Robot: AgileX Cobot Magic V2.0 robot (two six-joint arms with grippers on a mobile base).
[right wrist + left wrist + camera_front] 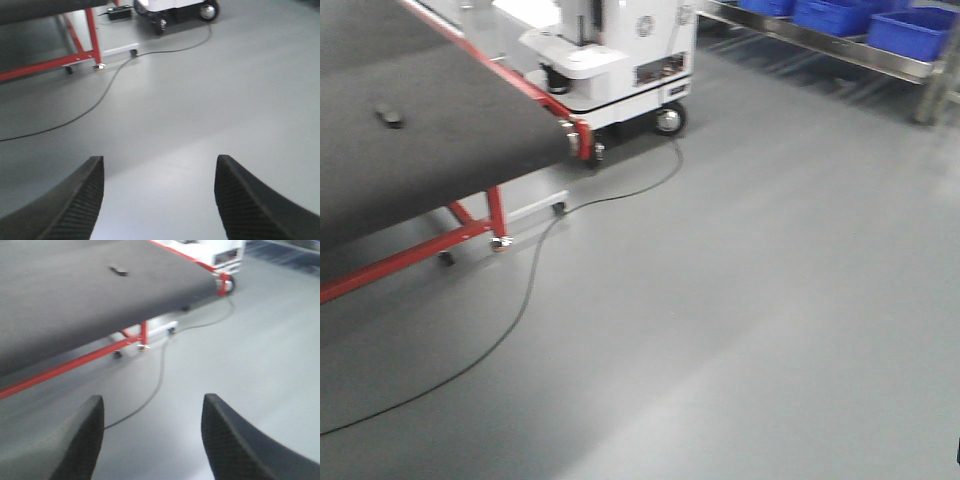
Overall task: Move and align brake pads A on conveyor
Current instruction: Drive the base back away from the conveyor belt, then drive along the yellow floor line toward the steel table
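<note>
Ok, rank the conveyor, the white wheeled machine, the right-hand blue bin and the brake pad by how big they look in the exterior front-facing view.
1. conveyor
2. white wheeled machine
3. blue bin, cropped by the frame's edge
4. brake pad, a small dark spot

They lie at different depths, so their real sizes stay unsure.

conveyor (420, 140) cropped by left and top edges in front view, far end out of frame. left wrist view is motion-blurred throughout. one brake pad (389, 116) on the belt is just a tiny dark smudge: groove, curve and orientation unreadable. white wheeled machine (620, 60) past the belt end cropped at top. blue bins (910, 30) far right cropped by top and right edges. floor cable (524, 300) runs off left edge. left gripper (150, 407) and right gripper (159, 167): only finger ends show, rest below bottom edge
</note>
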